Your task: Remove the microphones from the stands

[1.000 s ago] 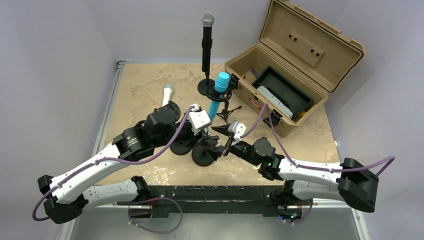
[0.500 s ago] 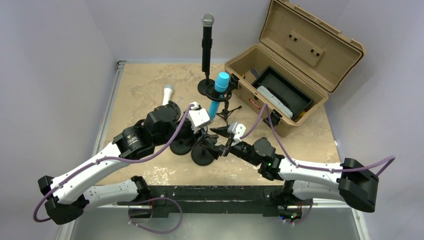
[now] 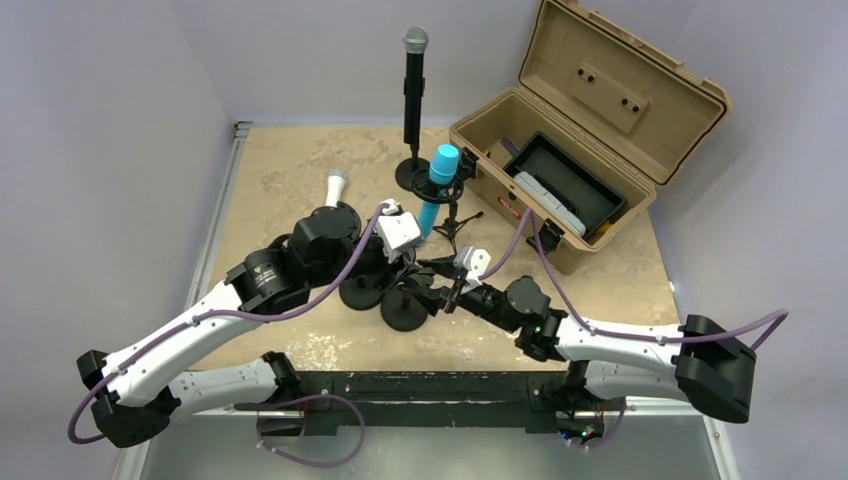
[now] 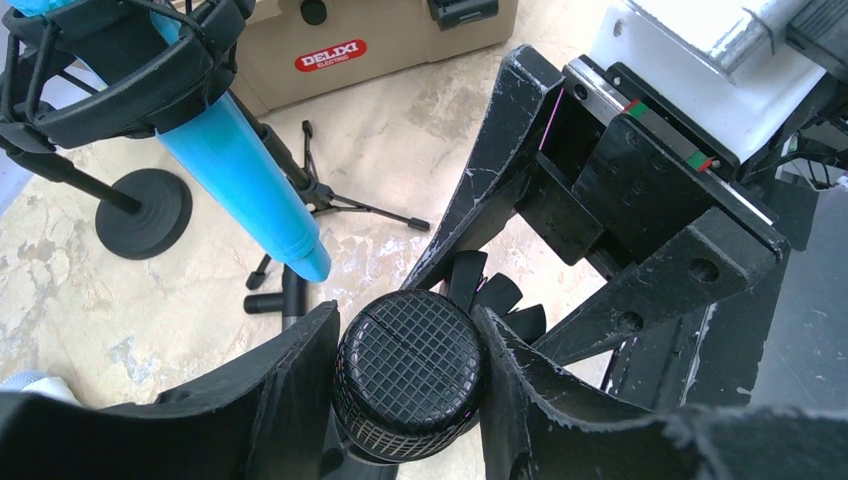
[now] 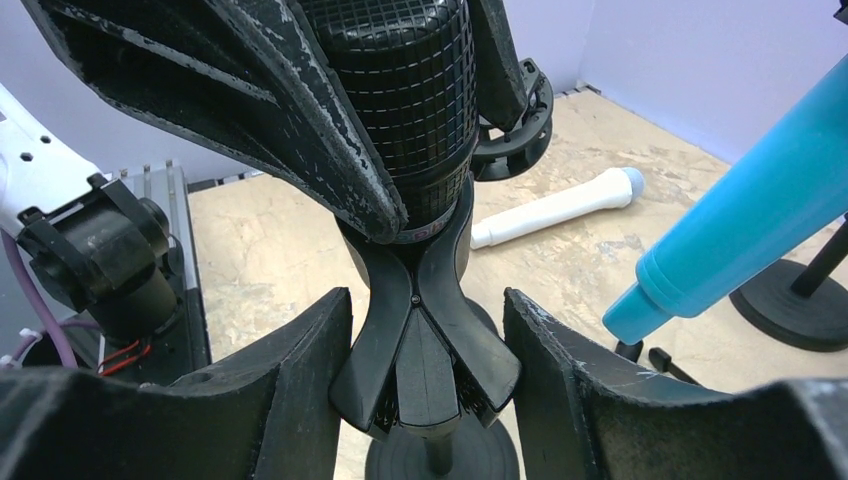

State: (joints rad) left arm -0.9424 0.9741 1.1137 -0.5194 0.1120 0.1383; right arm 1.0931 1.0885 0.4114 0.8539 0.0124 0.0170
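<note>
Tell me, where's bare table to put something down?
Most bare: the far left corner of the table, between its left edge, the white mic and the tall stand. Also a strip on the right, between the case and the right arm. The middle is crowded: round bases, blue mic, left arm.

arms [image 3: 180,335]: white, black joints | cables [image 3: 350,278]: purple | fingers [image 4: 290,400]: scuffed black

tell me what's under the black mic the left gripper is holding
A black forked clip of the stand cradles the microphone, above a thin post and round base. The clip covers the microphone's handle.
</note>
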